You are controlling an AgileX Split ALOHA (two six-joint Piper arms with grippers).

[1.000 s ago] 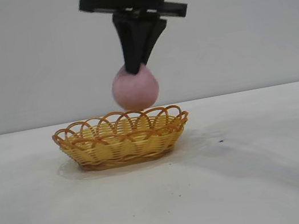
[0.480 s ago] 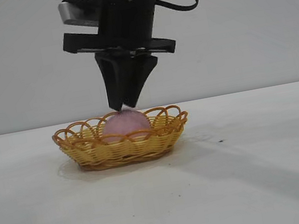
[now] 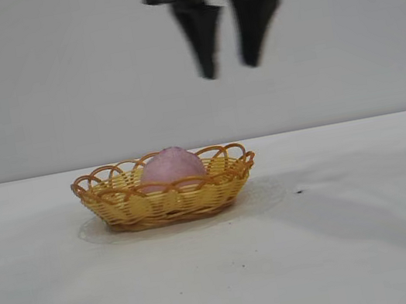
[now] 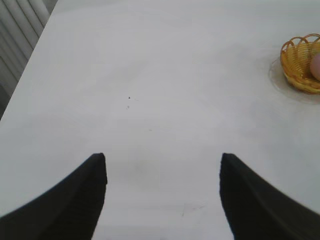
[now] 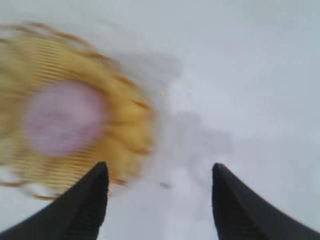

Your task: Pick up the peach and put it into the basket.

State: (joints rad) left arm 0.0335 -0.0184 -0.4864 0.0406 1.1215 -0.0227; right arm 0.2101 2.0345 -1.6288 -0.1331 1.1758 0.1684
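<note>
The dusty-pink peach [image 3: 171, 165] lies inside the yellow wicker basket [image 3: 122, 205] on the white table, its top showing above the looped rim. My right gripper [image 3: 231, 68] hangs open high above the basket's right end, well clear of the fruit, nothing between its two black fingers. Its own wrist view looks down on the peach [image 5: 64, 119] in the basket [image 5: 125, 120], with the open gripper [image 5: 159, 170] over bare table beside the basket. My left gripper [image 4: 163, 161] stands open over bare table far from the basket [image 4: 295, 65].
A small dark speck [image 3: 299, 192] lies on the table right of the basket. A ribbed grey panel [image 4: 17, 30] borders the table's edge in the left wrist view.
The right gripper lowered the peach into the basket, opened and let it go, then rose up and to the right. The left arm has not moved.
</note>
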